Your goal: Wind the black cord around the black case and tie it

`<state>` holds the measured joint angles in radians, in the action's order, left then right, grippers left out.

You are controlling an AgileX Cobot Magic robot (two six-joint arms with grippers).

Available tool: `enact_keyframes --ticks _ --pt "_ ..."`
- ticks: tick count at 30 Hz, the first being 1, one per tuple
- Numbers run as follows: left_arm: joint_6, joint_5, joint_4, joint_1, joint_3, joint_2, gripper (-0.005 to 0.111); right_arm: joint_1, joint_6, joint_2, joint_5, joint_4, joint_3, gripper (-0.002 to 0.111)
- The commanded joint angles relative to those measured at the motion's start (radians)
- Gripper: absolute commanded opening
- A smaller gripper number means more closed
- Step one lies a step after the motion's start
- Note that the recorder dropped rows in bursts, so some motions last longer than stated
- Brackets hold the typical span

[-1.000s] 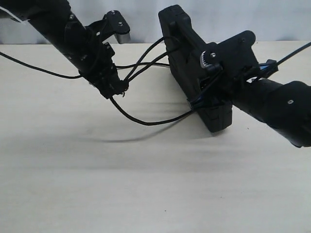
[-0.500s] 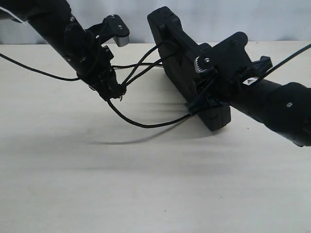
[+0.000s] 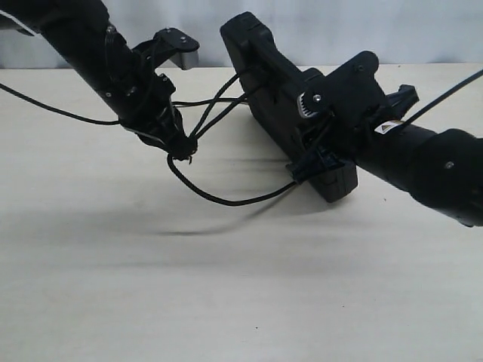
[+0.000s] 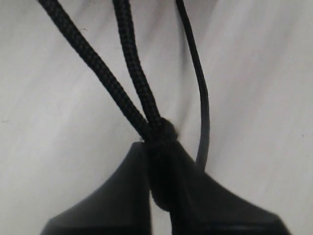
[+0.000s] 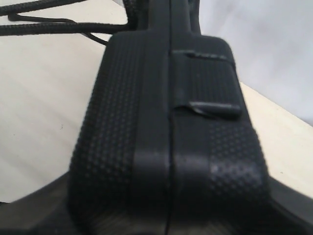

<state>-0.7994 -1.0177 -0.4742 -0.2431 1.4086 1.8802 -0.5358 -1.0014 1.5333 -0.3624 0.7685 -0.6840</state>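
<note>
Over the pale beige table (image 3: 226,302), before a light wall (image 3: 377,30), the right tool (image 3: 313,147) clamps the black case (image 3: 264,83), tilted on edge; the left tool (image 3: 179,145) pinches the black cord (image 3: 219,197) at a knot.

cord (image 4: 132,83): strands run to the case; its path behind the case (image 3: 253,41) is hidden (exterior view).
case end: cut off in the right wrist view.
right fingers (image 5: 29,218): blurred, cropped.

One black case (image 3: 260,75), one black cord (image 3: 226,200), one left end effector (image 3: 179,145) and one right end effector (image 3: 308,133), two in all, above one tabletop (image 3: 226,294).
</note>
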Motion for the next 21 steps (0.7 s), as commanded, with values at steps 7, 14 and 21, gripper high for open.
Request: enact_keyframes --ticks 7,14,21 --pt "0.069 -0.07 -0.092 -0.004 0.053 0.015 0.0 -0.002 -0.001 -0.015 0.002 -0.105 -0.002 0.004" --pt "0.027 -0.036 -0.122 -0.062 0.151 0.039 0.0 -0.002 -0.001 -0.013 0.107 -0.16 -0.002 0.005" --pt "-0.045 0.057 -0.108 -0.093 0.151 0.047 0.0 -0.002 -0.001 -0.013 0.14 -0.156 -0.002 0.021"
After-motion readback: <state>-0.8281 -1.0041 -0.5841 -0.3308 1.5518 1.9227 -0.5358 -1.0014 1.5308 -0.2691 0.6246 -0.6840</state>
